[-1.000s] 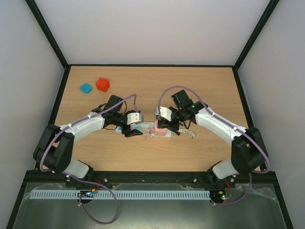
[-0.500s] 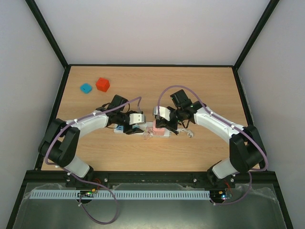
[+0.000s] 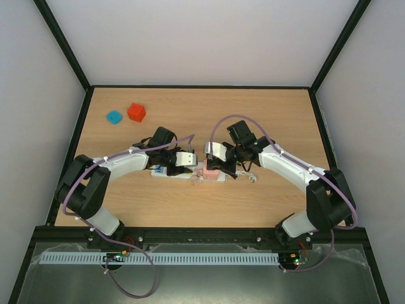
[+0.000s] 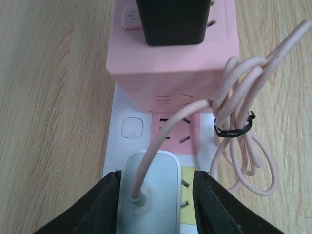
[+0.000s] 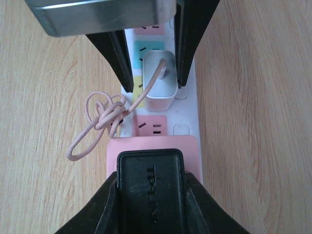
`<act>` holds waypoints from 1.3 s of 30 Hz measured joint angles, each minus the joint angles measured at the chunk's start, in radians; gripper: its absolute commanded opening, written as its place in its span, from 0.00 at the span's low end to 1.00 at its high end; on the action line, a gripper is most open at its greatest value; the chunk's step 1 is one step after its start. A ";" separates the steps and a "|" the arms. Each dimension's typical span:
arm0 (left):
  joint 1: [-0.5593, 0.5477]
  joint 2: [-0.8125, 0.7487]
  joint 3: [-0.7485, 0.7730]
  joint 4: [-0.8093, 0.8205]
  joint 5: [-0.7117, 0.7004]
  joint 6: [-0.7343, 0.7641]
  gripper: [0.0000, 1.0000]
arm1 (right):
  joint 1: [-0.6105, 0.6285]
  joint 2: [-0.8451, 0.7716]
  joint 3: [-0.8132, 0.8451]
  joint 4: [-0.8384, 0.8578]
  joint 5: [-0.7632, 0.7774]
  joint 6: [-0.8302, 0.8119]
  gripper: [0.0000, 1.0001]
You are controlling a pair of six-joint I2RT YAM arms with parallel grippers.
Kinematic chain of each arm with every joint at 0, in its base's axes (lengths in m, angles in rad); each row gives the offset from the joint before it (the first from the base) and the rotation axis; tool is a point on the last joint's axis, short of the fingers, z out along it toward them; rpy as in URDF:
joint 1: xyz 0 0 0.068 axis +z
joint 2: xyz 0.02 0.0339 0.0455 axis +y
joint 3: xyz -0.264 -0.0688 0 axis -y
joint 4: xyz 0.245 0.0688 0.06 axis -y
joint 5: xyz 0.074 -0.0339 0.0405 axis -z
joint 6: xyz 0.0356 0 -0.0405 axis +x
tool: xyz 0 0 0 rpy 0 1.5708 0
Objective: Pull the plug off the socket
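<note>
The socket is a long white power strip (image 3: 158,173) with coloured outlet faces, lying mid-table. A white plug (image 4: 151,190) with a pink cord (image 4: 239,112) sits in it. My left gripper (image 4: 156,178) is open and straddles this plug; one finger (image 4: 102,209) touches its side and a gap shows on the other side. A pink cube adapter (image 4: 173,63) stands on the strip just beyond. On top of it is a black plug (image 5: 151,190), and my right gripper (image 5: 151,195) is shut on that. The right wrist view shows the white plug (image 5: 158,85) between the left fingers.
A red cube (image 3: 136,112) and a small blue piece (image 3: 114,117) lie at the far left of the table. The strip's short white cord end (image 3: 253,178) curls to the right of the pink cube. The pink cord bundle (image 5: 100,119) lies beside the strip.
My left gripper has slid right along the strip and now stands over the white plug. The right gripper has stayed on the black plug.
</note>
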 measured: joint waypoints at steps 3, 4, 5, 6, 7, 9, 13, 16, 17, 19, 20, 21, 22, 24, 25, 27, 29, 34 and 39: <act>-0.003 0.000 -0.003 0.011 -0.014 0.000 0.36 | 0.000 0.000 -0.003 0.005 0.000 0.002 0.04; -0.004 -0.001 -0.003 0.014 -0.016 -0.002 0.34 | 0.000 0.000 -0.003 0.005 0.000 0.002 0.04; -0.005 -0.002 -0.003 0.016 -0.017 -0.006 0.33 | 0.000 0.000 -0.003 0.006 -0.001 0.003 0.04; -0.005 -0.004 -0.003 0.016 -0.016 -0.006 0.31 | 0.000 0.001 -0.003 0.006 -0.001 0.004 0.04; -0.005 -0.009 -0.006 0.014 -0.015 -0.009 0.30 | 0.000 0.002 -0.003 0.006 -0.001 0.005 0.04; -0.005 -0.013 -0.008 0.014 -0.014 -0.010 0.28 | 0.000 0.005 -0.001 0.006 -0.001 0.006 0.04; -0.003 -0.016 -0.009 0.008 -0.008 -0.029 0.26 | 0.001 0.014 0.003 0.005 -0.007 0.006 0.03; -0.002 -0.016 -0.008 0.008 -0.005 -0.046 0.24 | 0.001 0.015 0.003 0.005 -0.008 0.007 0.03; -0.001 -0.016 -0.008 0.007 -0.004 -0.051 0.24 | 0.001 0.016 0.002 0.005 -0.007 0.007 0.03; 0.001 -0.016 -0.008 0.007 -0.001 -0.059 0.23 | 0.001 0.016 0.002 0.005 -0.007 0.007 0.03; 0.002 -0.016 -0.008 0.005 0.002 -0.063 0.23 | 0.001 0.016 0.002 0.005 -0.008 0.007 0.03; 0.004 -0.016 -0.008 0.003 0.005 -0.066 0.23 | 0.002 0.017 0.003 0.005 -0.008 0.007 0.03; 0.006 -0.017 -0.008 0.002 0.009 -0.071 0.23 | 0.002 0.017 0.003 0.005 -0.008 0.007 0.03; 0.008 -0.019 -0.008 -0.004 0.014 -0.079 0.22 | 0.003 0.018 0.004 0.005 -0.008 0.007 0.03; 0.009 -0.021 -0.006 -0.010 0.017 -0.083 0.22 | 0.003 0.018 0.004 0.005 -0.008 0.007 0.03; 0.012 -0.029 0.003 -0.023 0.027 -0.087 0.22 | 0.004 0.018 0.006 0.005 -0.008 0.008 0.03; 0.014 -0.042 0.012 -0.035 0.042 -0.092 0.22 | 0.004 0.019 0.008 0.004 -0.008 0.009 0.03; -0.001 -0.082 0.025 -0.042 0.127 -0.104 0.22 | 0.005 0.027 0.016 0.003 -0.010 0.013 0.03; -0.001 -0.098 0.026 -0.053 0.143 -0.101 0.21 | 0.005 0.029 0.019 0.003 -0.011 0.015 0.04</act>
